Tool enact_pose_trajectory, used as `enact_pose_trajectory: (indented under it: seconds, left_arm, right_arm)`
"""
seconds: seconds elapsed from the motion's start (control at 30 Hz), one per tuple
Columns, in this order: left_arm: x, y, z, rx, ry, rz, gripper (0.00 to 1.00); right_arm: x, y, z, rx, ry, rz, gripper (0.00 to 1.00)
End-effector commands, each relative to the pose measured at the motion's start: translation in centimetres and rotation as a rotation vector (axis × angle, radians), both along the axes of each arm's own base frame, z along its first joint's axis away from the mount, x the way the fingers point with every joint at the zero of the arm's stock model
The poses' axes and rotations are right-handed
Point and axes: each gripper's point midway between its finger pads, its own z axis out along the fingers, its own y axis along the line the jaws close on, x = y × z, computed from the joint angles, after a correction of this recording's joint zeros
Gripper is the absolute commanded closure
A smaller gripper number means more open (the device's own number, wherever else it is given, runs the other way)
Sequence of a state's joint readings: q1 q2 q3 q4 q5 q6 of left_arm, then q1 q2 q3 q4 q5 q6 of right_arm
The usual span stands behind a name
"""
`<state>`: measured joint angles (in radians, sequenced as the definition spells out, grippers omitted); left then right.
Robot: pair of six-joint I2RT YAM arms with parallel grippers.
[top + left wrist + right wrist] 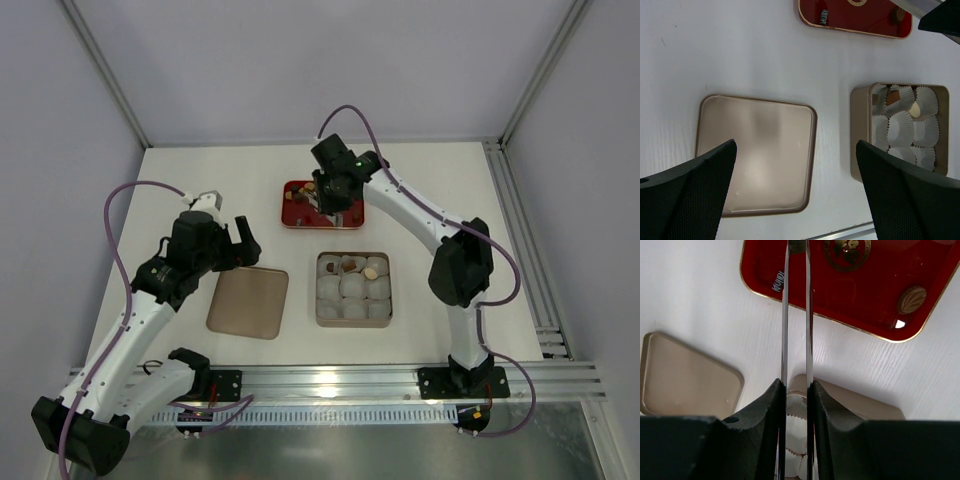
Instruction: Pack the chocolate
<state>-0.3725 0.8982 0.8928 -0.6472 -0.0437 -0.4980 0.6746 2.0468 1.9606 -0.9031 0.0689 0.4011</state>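
Observation:
A red tray (297,216) at the back holds loose chocolates (310,187); in the right wrist view a tan round one (911,299) and a striped one (846,250) lie in it. A gold box (352,322) of white paper cups holds a tan piece (370,272) and a dark piece (327,267). My right gripper (335,192) is shut on metal tongs (785,315), whose tips reach into the red tray (875,285) around a dark piece (797,245). My left gripper (243,242) is open and empty, above the back edge of the box's lid (757,150).
The flat gold lid (248,302) lies left of the box. In the left wrist view the box (860,135) shows a cream piece (914,110) and a brown piece (892,97). An aluminium rail (340,380) runs along the table's near edge.

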Motion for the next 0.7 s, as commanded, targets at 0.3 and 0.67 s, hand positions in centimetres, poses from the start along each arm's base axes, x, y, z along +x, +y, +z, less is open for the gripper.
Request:
enact_pose_trajectory:
  seconds: [0.3,0.67]
  left_arm:
    - [0.3,0.0,0.7,-0.016,-0.031,0.012,0.00]
    - [0.4,0.2,0.6,-0.009,-0.029,0.019,0.00]
  right_arm:
    - [-3.8,-3.1,6.6,0.061,-0.118,0.024,0.71]
    - [-13.0,-8.7,7.2,0.107,-0.100,0.032,0.71]
